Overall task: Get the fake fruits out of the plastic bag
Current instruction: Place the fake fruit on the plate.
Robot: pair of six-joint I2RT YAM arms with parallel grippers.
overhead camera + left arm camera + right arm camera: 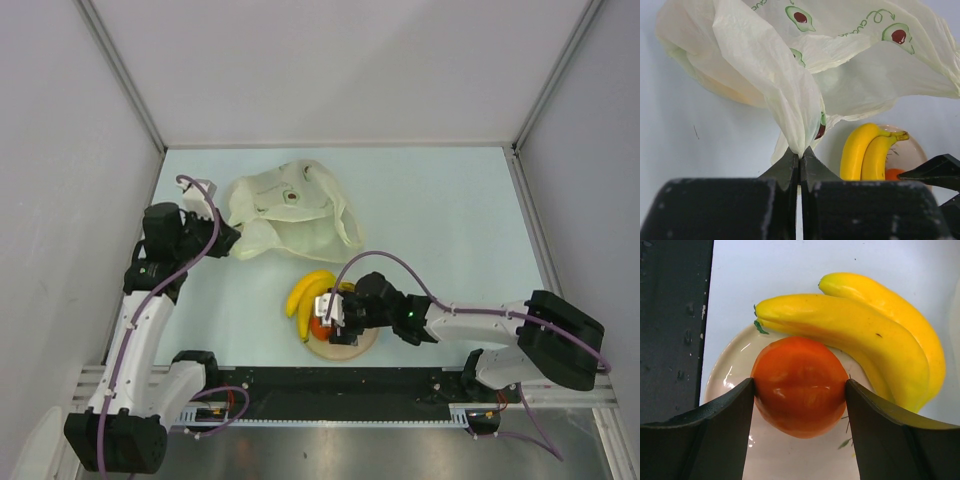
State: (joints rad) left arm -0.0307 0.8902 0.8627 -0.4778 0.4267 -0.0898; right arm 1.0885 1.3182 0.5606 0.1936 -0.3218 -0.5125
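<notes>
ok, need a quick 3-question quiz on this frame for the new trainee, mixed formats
1. What is the left gripper shut on?
A. a cable
B. the plastic bag
C. a grape cluster
2. True or false: the right gripper is shut and empty, well away from any fruit.
3. Fill in: the banana bunch lies partly on the round beige ____.

Key:
1. B, it pinches a fold of the bag.
2. False, its fingers touch both sides of the orange.
3. plate
</notes>
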